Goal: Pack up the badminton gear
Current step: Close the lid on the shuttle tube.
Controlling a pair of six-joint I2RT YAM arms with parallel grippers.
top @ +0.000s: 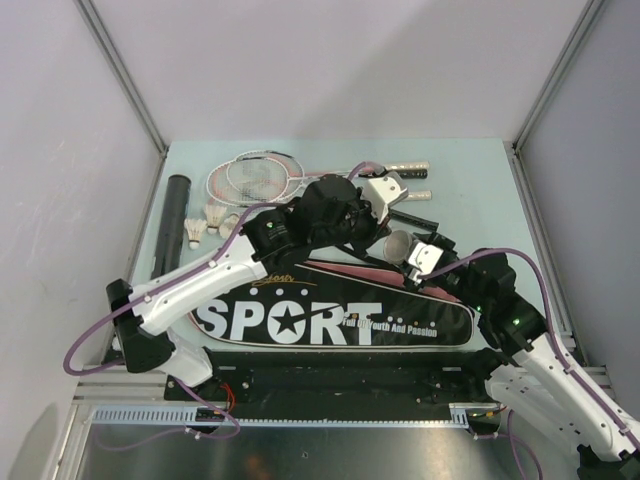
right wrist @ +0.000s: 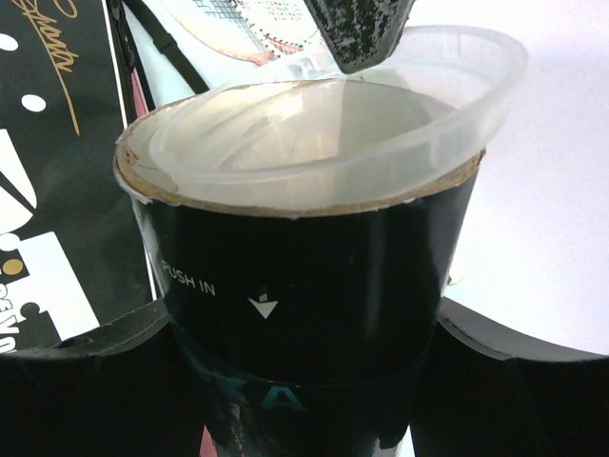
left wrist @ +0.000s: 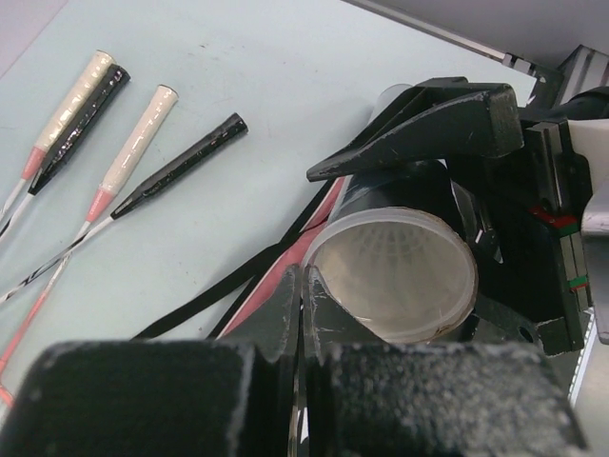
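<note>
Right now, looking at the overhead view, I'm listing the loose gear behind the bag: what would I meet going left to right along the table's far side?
Dark tube → white shuttlecocks → racket heads → racket handles. Left out: the second tube, held up near the handles, its place unclear.

L arm reaching fwd, L gripper (left wrist: 303, 290) pinched shut, R arm bent inward, R gripper (right wrist: 304, 381) clamped round tube (right wrist: 314, 257)
</note>
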